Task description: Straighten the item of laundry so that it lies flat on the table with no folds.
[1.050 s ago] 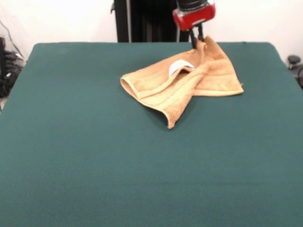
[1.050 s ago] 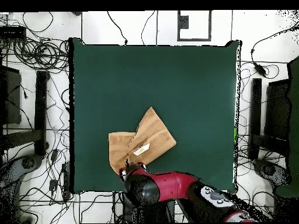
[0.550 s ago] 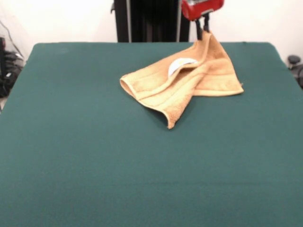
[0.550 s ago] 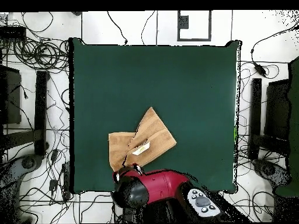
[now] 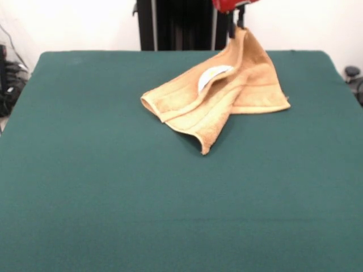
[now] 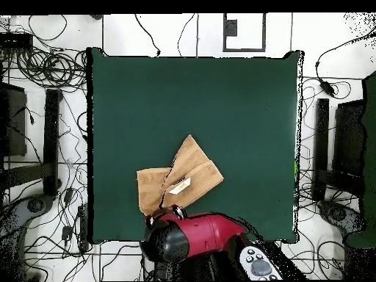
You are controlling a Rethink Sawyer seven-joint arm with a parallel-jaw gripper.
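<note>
In the front view the crumpled orange-tan terry hand towel (image 5: 218,96) lies folded over itself on the dark green felt-topped table (image 5: 113,198) – its nearest pointed fold at 6 o'clock, its white label (image 5: 211,76) mid-heap – and rises to a peak at 12 o'clock. There the red-and-black gripper (image 5: 237,25) has its jaws clamped on the lifted corner. So the slack cloth trails toward 7 o'clock from the jaws, and a pull should go away from that. The overhead view (arm (image 6: 194,239) covering the pinch) shows only the towel's place – close to the table's bottom edge, left of centre.

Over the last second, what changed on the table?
The gripper rose toward the top of the front view, shut on the towel corner, drawing that corner up into a taller peak. The towel's folded edge nearest the left of the front view crept slightly that way. The rest stayed folded over itself, white label showing, at the same spot on the table.
</note>
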